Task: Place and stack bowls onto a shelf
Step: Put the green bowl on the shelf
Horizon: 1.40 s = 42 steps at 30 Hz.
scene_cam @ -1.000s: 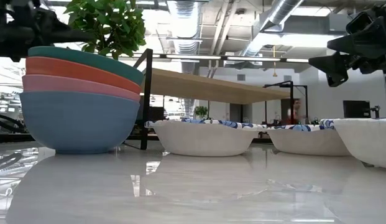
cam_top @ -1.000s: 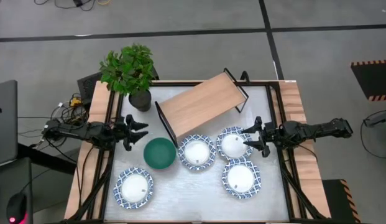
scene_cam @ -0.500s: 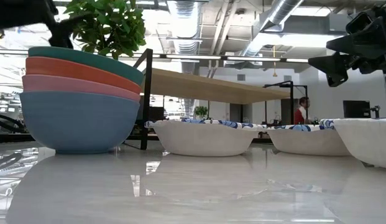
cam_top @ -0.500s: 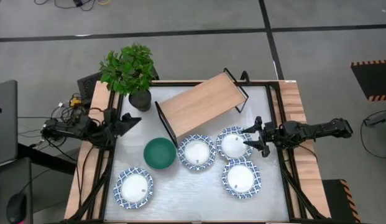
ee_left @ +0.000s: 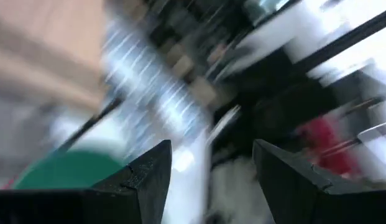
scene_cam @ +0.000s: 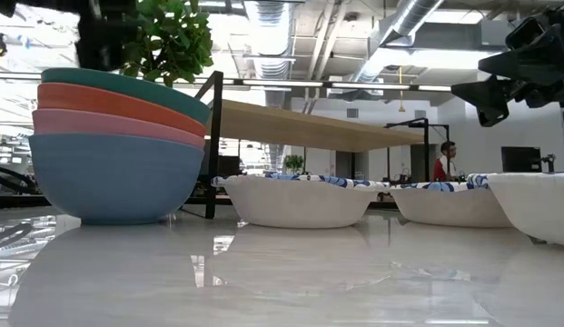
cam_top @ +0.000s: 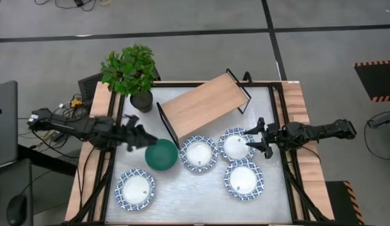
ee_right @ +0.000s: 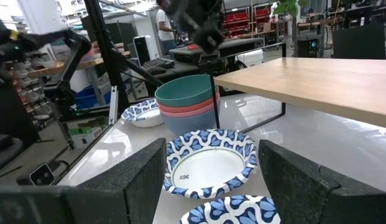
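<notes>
The left gripper, fingers spread, should straddle the rim of the green bowl (top of the stack) before pinching; the right gripper hovers open.

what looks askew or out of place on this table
The light-wood shelf with black end frames sits skewed, at an angle to the table's edges. Otherwise the four blue-rimmed white bowls and the stack of coloured bowls stand upright; nothing spilled.

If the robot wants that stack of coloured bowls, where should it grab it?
Probably by the rim of the top green bowl, coming from above on its left side, where the left pincer already hovers open. The low view shows the bowls nested with curved, sloping walls, so a side grip would likely slip; the thin rim suits one finger inside, one outside. That may lift only the top bowl.
</notes>
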### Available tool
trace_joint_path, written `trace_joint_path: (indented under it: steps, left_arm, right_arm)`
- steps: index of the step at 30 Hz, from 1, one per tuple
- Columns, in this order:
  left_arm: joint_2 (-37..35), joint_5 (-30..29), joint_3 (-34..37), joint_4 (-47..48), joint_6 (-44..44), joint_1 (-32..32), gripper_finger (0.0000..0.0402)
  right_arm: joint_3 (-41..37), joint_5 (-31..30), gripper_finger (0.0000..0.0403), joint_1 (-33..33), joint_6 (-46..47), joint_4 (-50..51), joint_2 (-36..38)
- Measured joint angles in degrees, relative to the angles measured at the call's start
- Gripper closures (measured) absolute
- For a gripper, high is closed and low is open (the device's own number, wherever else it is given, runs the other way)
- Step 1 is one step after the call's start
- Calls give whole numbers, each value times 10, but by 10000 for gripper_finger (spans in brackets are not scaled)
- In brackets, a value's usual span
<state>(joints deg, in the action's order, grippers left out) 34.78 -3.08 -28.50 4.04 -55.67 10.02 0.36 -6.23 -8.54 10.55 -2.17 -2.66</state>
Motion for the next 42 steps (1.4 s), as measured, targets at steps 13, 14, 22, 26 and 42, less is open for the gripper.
trace_joint_path:
  steps: [13, 14, 22, 26, 42]
  left_arm:
    - [175, -48, -144, 329, 15, 0, 191]
    - [182, -53, -152, 330, 23, 0, 191]
    - [201, -78, -217, 382, 68, -1, 191]
    - [200, -79, -219, 403, 62, -1, 191]
    - [200, -20, -219, 421, 29, -4, 191]
  right_arm:
    - [0, 1, 121, 0, 0, 0, 0]
    - [0, 1, 121, 0, 0, 0, 0]
    - [0, 2, 121, 0, 7, -2, 0]
    - [1, 3, 121, -1, 154, -21, 0]
    - [26, -14, 121, 8, 429, -194, 0]
